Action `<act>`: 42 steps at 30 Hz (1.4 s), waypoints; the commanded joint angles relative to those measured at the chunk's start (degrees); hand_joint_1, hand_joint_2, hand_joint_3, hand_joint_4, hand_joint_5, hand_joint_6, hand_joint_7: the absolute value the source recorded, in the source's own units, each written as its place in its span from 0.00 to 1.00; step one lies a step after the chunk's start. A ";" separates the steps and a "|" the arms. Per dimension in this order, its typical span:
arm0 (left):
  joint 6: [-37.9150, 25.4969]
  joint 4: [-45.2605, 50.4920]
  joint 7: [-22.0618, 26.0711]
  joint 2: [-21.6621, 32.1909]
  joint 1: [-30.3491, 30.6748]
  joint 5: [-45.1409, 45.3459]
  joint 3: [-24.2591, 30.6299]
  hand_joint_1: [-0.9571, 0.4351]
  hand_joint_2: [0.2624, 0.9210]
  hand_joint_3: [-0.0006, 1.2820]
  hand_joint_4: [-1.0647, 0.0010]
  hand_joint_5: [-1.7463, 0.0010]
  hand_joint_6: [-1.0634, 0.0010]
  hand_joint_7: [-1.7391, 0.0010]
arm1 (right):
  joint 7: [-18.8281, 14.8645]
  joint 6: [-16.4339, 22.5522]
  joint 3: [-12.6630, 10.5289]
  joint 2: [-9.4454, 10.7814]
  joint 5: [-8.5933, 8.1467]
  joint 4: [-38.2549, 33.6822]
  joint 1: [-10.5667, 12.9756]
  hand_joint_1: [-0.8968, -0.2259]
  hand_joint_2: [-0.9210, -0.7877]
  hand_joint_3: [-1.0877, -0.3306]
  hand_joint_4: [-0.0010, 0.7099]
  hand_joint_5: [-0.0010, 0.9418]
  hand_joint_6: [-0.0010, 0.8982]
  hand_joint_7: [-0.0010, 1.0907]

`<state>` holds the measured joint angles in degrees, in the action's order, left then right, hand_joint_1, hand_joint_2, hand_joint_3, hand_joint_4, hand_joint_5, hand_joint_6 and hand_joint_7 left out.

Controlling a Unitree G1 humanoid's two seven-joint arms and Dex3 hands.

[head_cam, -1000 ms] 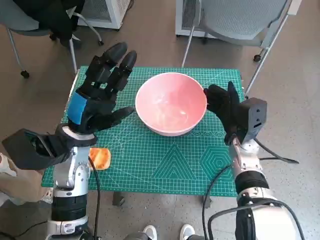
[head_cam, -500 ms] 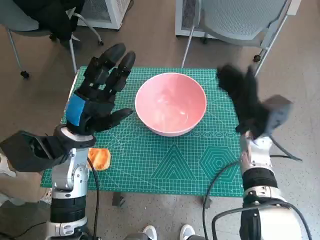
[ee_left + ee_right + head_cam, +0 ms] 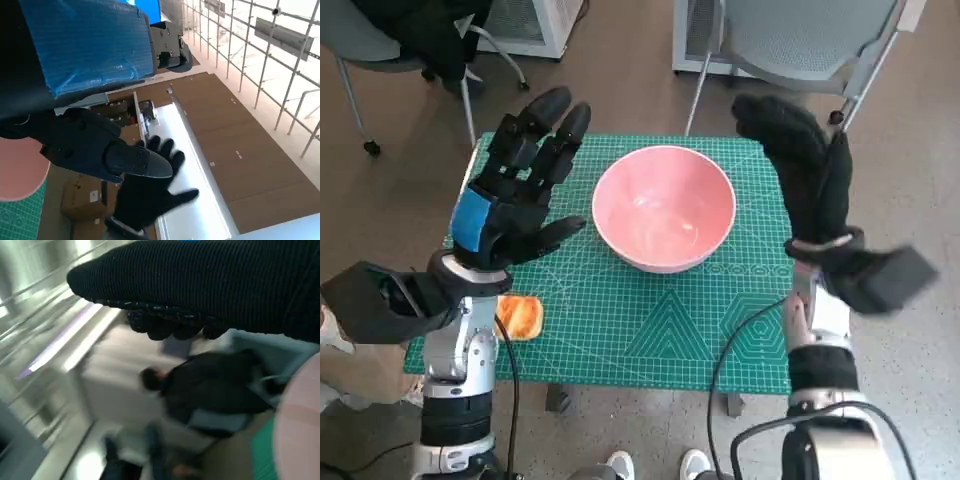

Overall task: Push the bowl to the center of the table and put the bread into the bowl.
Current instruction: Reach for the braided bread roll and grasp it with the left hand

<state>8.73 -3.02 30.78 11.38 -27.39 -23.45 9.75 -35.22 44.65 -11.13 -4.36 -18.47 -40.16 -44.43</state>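
Fingers of the left hand: the black fingers [image 3: 542, 125] are held spread and stretched away from the robot, with nothing between them; the thumb points toward the bowl
Fingers of the right hand: the gloved fingers [image 3: 775, 120] are extended and apart above the far right corner of the mat, and nothing is held
Bread: an orange-brown slice of bread [image 3: 519, 317] is seen lying flat on the mat near the near left edge, partly hidden by the left wrist, well apart from the bowl
Mat: a green cutting mat with a white grid [image 3: 650, 330] is spread over the small table top
Left hand: the black hand with blue tape over its back [image 3: 510, 205] is raised over the left side of the mat, just beside the bowl and not touching it
Right hand: the hand in the black knitted glove [image 3: 810, 180] is lifted to the right of the bowl, apart from its rim; in the left wrist view the same glove [image 3: 150, 195] is seen with its fingers splayed
Bowl: a wide, shallow pink bowl [image 3: 665, 208] stands upright on the mat, near the middle and a little toward the far edge, between the two hands; its inside holds nothing
Beyond the table: grey chairs with wheeled legs [image 3: 790, 45] stand on the brown floor
Right wrist view: a blurred person in dark clothing [image 3: 200, 390] is seen seated beyond the glove
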 commanded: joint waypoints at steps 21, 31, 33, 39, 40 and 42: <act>0.42 1.67 1.03 0.28 0.66 -1.61 0.37 0.31 1.00 0.12 0.92 1.00 1.00 0.70 | -2.70 -5.05 4.03 0.51 -4.32 13.37 7.05 0.33 0.00 0.31 0.10 0.00 0.09 0.13; -0.54 5.01 0.68 0.90 2.03 -2.39 0.38 0.32 1.00 0.12 0.92 1.00 1.00 0.70 | -2.93 -4.41 5.01 0.97 -4.29 14.14 7.76 0.32 0.00 0.31 0.10 0.00 0.07 0.14; -0.90 6.36 0.60 1.38 2.59 -2.57 0.63 0.32 1.00 0.12 0.92 1.00 1.00 0.70 | -2.91 -4.32 5.15 1.04 -4.26 14.31 7.92 0.32 0.00 0.31 0.10 0.00 0.07 0.14; -2.41 16.30 -0.34 9.78 6.06 3.71 3.25 0.34 0.98 0.12 0.92 1.00 1.00 0.69 | -2.91 -4.02 5.38 1.06 -4.21 14.57 8.21 0.32 0.00 0.31 0.10 0.00 0.06 0.15; -4.19 19.36 -0.07 13.21 7.46 6.19 4.23 0.34 0.98 0.12 0.92 1.00 1.00 0.70 | -2.94 -4.03 5.40 1.05 -4.25 14.60 8.23 0.32 0.00 0.31 0.10 0.00 0.06 0.15; -6.60 22.84 0.08 16.77 9.06 8.48 5.20 0.37 0.90 0.10 0.95 1.00 1.00 0.73 | -2.94 -4.06 5.44 1.03 -4.30 14.69 8.27 0.32 0.00 0.31 0.10 0.00 0.05 0.15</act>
<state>5.17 12.66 30.86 20.69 -21.05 -19.25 12.17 -37.56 40.70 -5.86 -3.50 -22.44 -25.50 -37.47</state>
